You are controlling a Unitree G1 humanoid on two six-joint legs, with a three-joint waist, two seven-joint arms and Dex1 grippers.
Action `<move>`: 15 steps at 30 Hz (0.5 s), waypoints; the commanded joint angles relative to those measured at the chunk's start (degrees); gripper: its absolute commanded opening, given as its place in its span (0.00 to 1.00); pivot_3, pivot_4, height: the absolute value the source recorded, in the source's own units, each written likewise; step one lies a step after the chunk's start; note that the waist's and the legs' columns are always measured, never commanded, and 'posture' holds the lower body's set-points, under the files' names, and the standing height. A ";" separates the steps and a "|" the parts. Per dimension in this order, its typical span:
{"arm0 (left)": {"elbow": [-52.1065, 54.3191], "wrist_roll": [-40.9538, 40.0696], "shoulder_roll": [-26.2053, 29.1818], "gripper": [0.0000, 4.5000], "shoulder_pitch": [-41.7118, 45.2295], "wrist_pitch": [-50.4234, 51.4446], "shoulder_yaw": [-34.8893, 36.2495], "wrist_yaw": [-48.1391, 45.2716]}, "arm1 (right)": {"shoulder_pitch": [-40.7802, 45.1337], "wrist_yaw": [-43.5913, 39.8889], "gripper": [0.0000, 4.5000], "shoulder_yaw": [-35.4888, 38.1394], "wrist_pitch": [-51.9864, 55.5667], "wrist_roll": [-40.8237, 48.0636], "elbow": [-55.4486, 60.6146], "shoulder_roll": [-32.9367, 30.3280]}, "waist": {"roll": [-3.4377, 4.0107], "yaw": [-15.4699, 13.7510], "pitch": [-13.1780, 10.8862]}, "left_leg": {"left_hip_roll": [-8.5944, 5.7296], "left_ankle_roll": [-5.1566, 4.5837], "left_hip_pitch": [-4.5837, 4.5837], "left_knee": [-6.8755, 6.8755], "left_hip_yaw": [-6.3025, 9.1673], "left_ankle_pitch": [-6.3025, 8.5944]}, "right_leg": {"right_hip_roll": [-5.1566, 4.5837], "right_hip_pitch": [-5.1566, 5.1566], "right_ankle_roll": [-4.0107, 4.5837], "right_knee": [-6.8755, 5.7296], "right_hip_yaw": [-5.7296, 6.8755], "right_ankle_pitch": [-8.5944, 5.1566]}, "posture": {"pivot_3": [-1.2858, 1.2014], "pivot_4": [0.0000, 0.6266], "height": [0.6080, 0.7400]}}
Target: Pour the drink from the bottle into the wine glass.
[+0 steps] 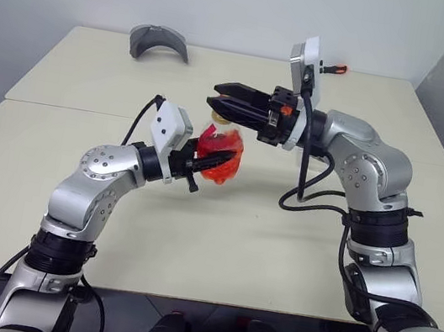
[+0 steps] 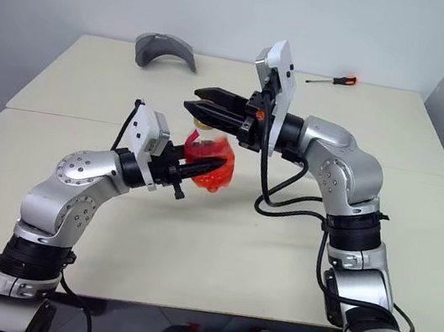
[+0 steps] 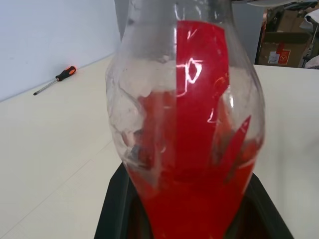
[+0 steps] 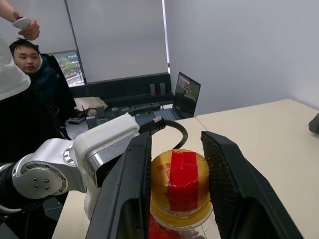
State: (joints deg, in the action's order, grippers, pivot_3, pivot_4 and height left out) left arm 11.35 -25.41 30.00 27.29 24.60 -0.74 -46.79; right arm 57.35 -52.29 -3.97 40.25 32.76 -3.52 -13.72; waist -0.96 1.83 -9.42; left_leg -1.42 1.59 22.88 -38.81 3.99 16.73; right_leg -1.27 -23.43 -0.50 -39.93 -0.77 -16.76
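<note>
The left tool [image 1: 216, 162] is clamped on the bottle [image 1: 222, 156], pinching its rounded lower body from both sides and holding it upright above the surface [image 1: 218, 242]. In the left wrist view the tool's black fingers [image 3: 115, 209] flank the base of the bottle, and the drink [image 3: 199, 199] fills the lower part of the clear body, with a red label strip running up the side facing the camera.

The right tool [image 1: 222, 104] reaches in level from the opposite side, directly above the left tool. Its two fingers [image 4: 124, 199] straddle the yellow cap [image 4: 180, 186] at the top of the bottle, one on each side. No gap shows between the cap and either finger pad, as the jaws close on the cap to grip it. The cap carries a red strip across its top.

Farther out from both tools, a grey curved object [image 1: 159, 41] lies at the far edge of the surface, and a screwdriver [image 2: 332, 80] with an orange-and-black handle lies near the far edge beyond the right tool. In the right wrist view, people [image 4: 30, 64] are in the room beyond the surface.
</note>
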 commanded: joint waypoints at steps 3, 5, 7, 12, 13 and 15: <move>4.98 -1.28 0.43 0.20 -1.18 -0.56 0.99 -0.41 | 3.21 -3.22 0.27 1.40 1.06 2.95 1.67 -1.29 | 0.00 0.00 0.00 | 0.00 0.00 0.00 0.00 0.00 0.00 | 0.00 0.00 0.00 0.01 0.00 0.00 | 0.52 0.24 1.00; 6.19 -1.65 0.61 0.20 -2.12 -0.22 0.82 -0.62 | 3.76 -6.02 0.27 1.28 2.15 4.15 1.91 -2.33 | 0.01 0.00 0.00 | 0.00 -0.01 0.01 0.00 0.00 0.00 | 0.00 0.00 0.00 0.01 -0.01 0.00 | 0.52 0.24 1.00; 8.11 -2.35 0.97 0.20 -3.82 0.27 0.62 -0.95 | 4.54 -9.86 0.27 0.61 3.25 5.36 2.34 -3.98 | 0.01 -0.01 0.00 | 0.00 -0.03 0.01 0.00 0.00 0.01 | 0.00 0.00 0.00 0.02 0.00 0.00 | 0.52 0.24 1.00; 17.80 -6.47 4.60 0.20 -12.48 2.94 0.64 -3.80 | 4.75 -21.27 0.27 -3.79 -0.95 3.29 4.11 -9.36 | 0.02 0.18 -0.01 | 0.00 -0.06 0.00 0.03 -0.01 0.03 | 0.00 0.00 0.00 0.05 -0.04 0.00 | 0.52 0.24 1.00; 19.37 -7.24 5.45 0.20 -14.13 3.23 0.97 -4.30 | 4.69 -22.44 0.27 -4.16 -1.62 3.10 4.07 -9.91 | 0.03 0.19 -0.02 | 0.01 -0.07 -0.01 0.04 -0.01 0.04 | 0.00 0.00 0.00 0.04 -0.04 0.00 | 0.52 0.24 1.00; 21.71 -8.73 7.19 0.20 -17.04 3.53 1.81 -5.23 | 5.01 -24.46 0.27 -4.39 -2.55 3.09 3.30 -10.69 | 0.03 0.07 -0.02 | 0.01 -0.07 -0.02 0.04 0.02 0.04 | 0.00 0.00 0.00 0.02 -0.01 0.00 | 0.52 0.24 1.00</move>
State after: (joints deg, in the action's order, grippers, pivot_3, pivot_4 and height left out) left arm 29.70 -32.71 35.64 11.75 27.97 -0.04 -49.91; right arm 60.10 -75.48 -11.45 40.47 35.52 -0.91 -22.92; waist -0.93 1.90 -9.44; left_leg -1.41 1.51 22.86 -38.78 4.02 16.78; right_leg -1.27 -23.42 -0.50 -39.91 -0.76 -16.77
